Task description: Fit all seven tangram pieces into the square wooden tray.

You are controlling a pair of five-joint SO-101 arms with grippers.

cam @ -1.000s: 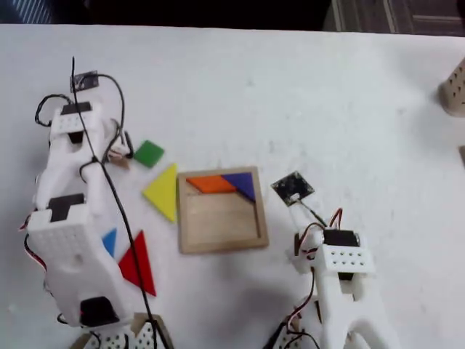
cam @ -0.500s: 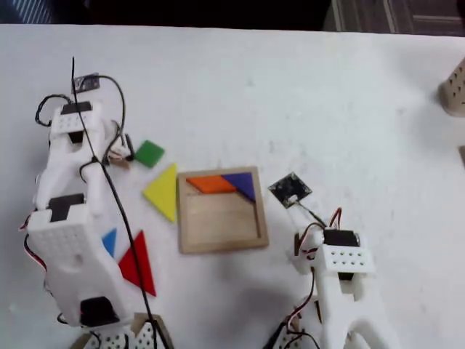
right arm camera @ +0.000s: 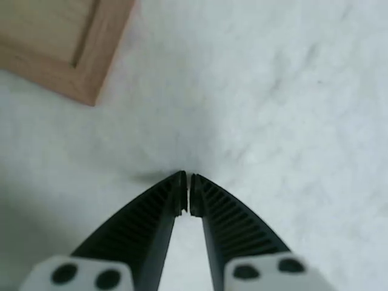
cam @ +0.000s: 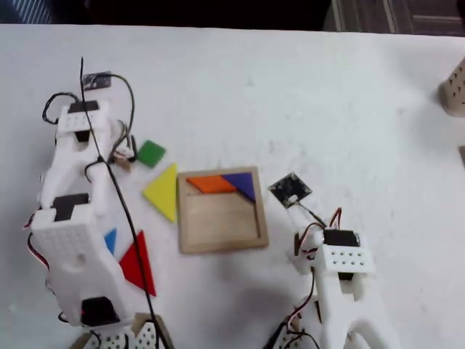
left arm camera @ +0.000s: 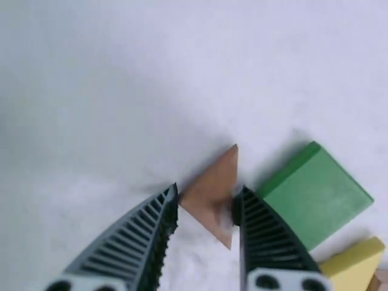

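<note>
The left gripper (left arm camera: 206,197) is clenched on the brown triangle (left arm camera: 212,188), one ribbed finger on each side of it, the piece lying flat on the white table (cam: 305,102). The right gripper (right arm camera: 187,182) is closed on nothing, with only a thin slit between its tips. It is low over bare table near a corner of the square wooden tray (right arm camera: 91,66).

Clock directions below are read in the high view, from the tray's middle.

- **Nearest the arm bases:** the right arm (cam: 338,269) stands at about 5 o'clock. The red triangle (cam: 138,263) lies at 8 o'clock, beside the left arm (cam: 76,247). The small blue triangle (cam: 110,241) is just beyond the red triangle, between 8 and 9 o'clock, partly tucked under that arm.
- **The tray:** the tray (cam: 218,245) lies flat between the two arms. Its near half is bare wood. The orange piece (cam: 211,184) lies along its far edge, from 11 towards 12 o'clock. The purple triangle (cam: 242,185) touches the orange piece and fills the 1 o'clock corner.
- **Left of the tray:** the yellow triangle (cam: 163,191) lies at 9 o'clock, just beside the tray's rim.
- **Farther out:** the green square (cam: 151,153) lies at 10 o'clock, beyond the yellow triangle. The brown triangle sits near it, at the left arm's tip.
- **Farthest:** a wooden block with holes (cam: 454,89) stands at 2 o'clock, at the table's edge and well apart from the rest.
</note>
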